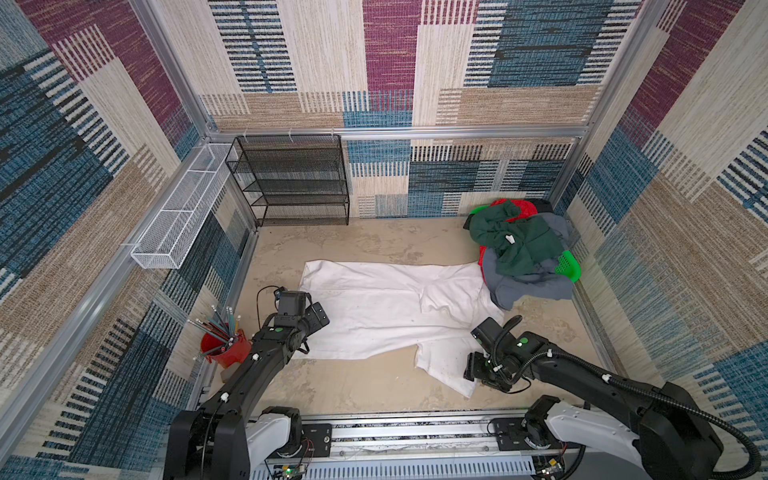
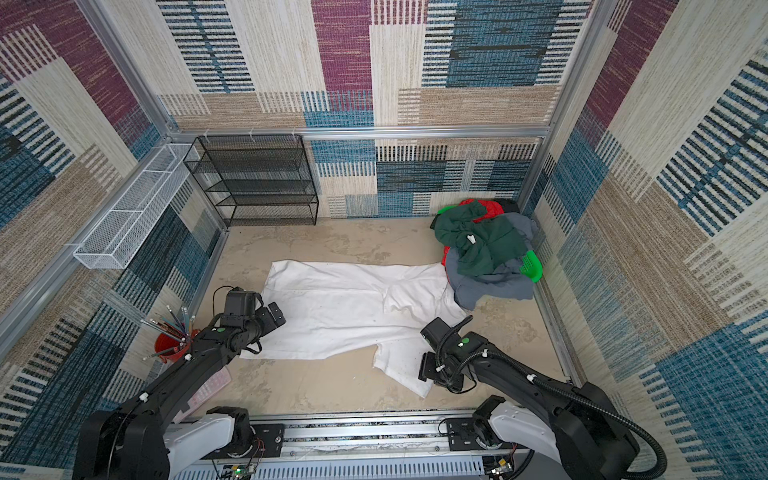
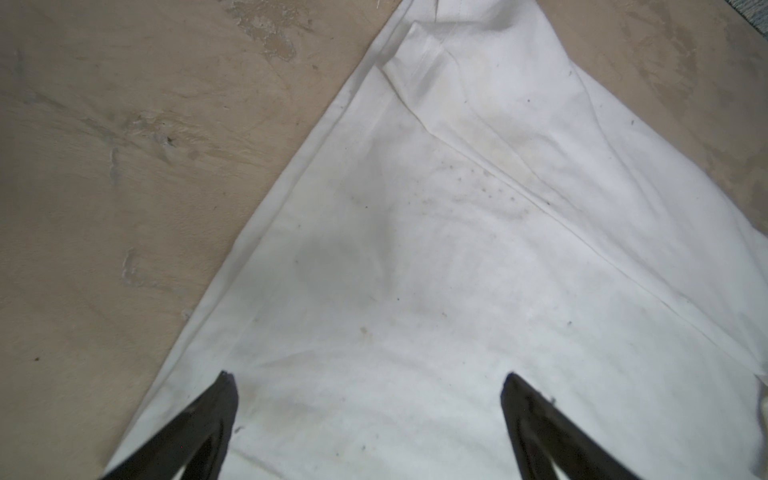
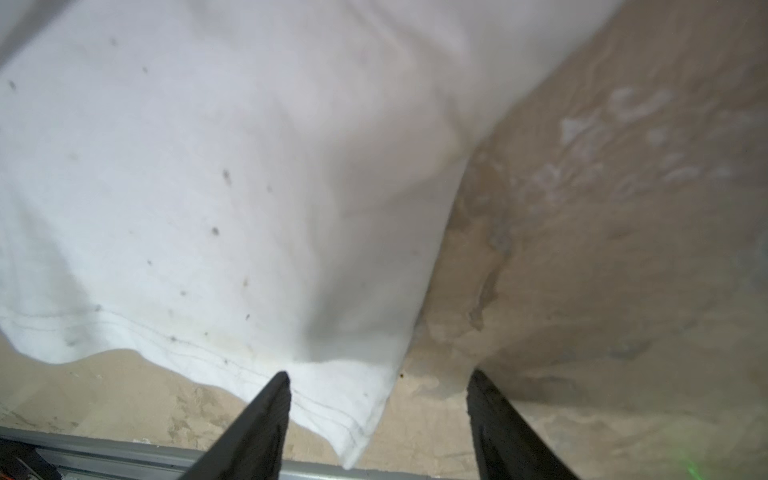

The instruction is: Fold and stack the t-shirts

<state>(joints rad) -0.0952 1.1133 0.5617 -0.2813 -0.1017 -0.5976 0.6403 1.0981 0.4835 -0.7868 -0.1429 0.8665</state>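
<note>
A large white t-shirt (image 1: 386, 307) (image 2: 345, 307) lies spread on the tan table, with one sleeve reaching toward the front right. My left gripper (image 1: 318, 316) (image 3: 368, 376) hovers open over the shirt's left edge, nothing between its fingers. My right gripper (image 1: 471, 370) (image 4: 380, 372) sits low at the sleeve's hemmed corner (image 4: 353, 415); its jaws stand apart with that corner lying between them, not clamped. At the back right, a dark green t-shirt (image 1: 515, 241), a grey-blue one (image 1: 532, 286) and a red one (image 1: 523, 205) are heaped together.
A bright green plastic basket (image 1: 568, 266) sits under the heap. A black mesh shelf (image 1: 291, 178) stands against the back wall, a white wire tray (image 1: 178, 216) hangs on the left wall. A red cup of pencils (image 1: 226, 347) is at the front left. A metal rail (image 1: 415, 432) borders the front.
</note>
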